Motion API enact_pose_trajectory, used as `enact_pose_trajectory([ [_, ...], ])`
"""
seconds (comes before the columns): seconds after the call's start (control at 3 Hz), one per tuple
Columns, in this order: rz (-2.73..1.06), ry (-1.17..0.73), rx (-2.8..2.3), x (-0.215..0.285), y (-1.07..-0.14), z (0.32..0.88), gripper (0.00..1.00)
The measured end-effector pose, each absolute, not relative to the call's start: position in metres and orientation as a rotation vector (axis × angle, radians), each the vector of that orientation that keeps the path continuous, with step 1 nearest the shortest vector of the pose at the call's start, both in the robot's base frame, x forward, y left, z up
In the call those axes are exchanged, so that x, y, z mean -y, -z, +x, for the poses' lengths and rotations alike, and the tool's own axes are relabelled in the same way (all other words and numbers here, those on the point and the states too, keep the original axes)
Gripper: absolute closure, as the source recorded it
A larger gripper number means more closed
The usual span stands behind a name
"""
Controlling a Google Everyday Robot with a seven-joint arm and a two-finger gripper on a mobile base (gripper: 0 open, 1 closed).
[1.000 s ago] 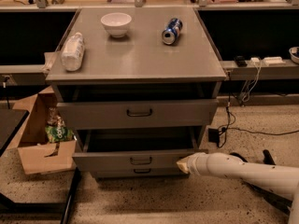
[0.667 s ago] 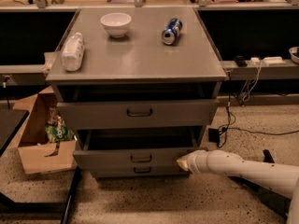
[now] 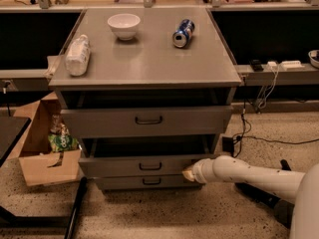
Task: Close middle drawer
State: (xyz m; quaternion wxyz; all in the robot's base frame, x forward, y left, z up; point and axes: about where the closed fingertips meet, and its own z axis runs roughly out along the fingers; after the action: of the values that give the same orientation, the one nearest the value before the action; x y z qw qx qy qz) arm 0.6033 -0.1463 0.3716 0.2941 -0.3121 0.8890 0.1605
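Note:
The grey cabinet (image 3: 149, 63) has three drawers. The middle drawer (image 3: 124, 165) is the low-fronted one with a small dark bar handle (image 3: 150, 166). It stands pulled out, with a dark gap above its front panel. My gripper (image 3: 189, 175), at the end of the white arm (image 3: 244, 176), comes in from the lower right. It is against the right end of the middle drawer's front panel. The tall-fronted top drawer (image 3: 147, 120) also stands a little way out. The lowest drawer (image 3: 144, 182) sits just below the middle one.
On the cabinet top are a white bowl (image 3: 123, 25), a blue can (image 3: 183, 32) on its side and a plastic bottle (image 3: 77, 55) lying down. An open cardboard box (image 3: 42, 156) stands on the floor at the left. Cables (image 3: 264, 138) run across the floor at the right.
My gripper and arm have shifted a little to the left along the middle drawer's front. The drawer has moved a little way in.

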Motion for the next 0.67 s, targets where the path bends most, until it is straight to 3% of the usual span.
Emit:
enact_pose_trajectory([
  [0.67,-0.790,-0.395,-2.311,0.149,-0.377,0.631,1.00],
])
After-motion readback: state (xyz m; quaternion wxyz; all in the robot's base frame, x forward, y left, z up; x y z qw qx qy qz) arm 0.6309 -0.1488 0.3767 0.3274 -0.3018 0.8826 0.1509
